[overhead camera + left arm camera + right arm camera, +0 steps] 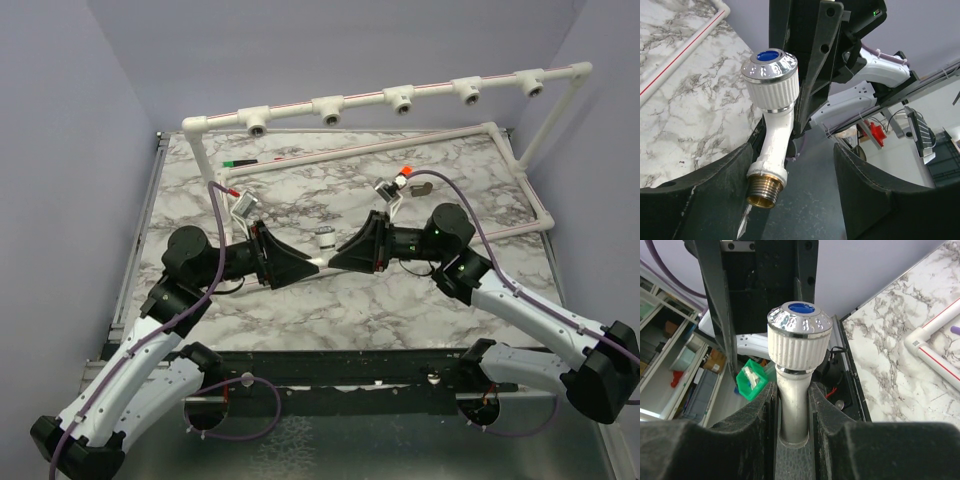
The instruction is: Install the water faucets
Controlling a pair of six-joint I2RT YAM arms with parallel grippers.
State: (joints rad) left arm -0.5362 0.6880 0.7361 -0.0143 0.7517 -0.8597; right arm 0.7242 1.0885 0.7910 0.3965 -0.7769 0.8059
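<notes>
Marble-patterned table [400, 300] carries one white pipe frame [200, 135] with five tee sockets [257, 124] along its raised rail. Left gripper [795, 175]: jaws spread wide, gripping nothing. One water faucet [772, 90] is seen at mid-table between the two arms, its brass thread just beside a left finger [700, 200]. It has a chrome cap with a blue centre, a ribbed white knob and a white body. Right gripper [794, 405]: jaws clamped on the faucet's stem below the knob.
</notes>
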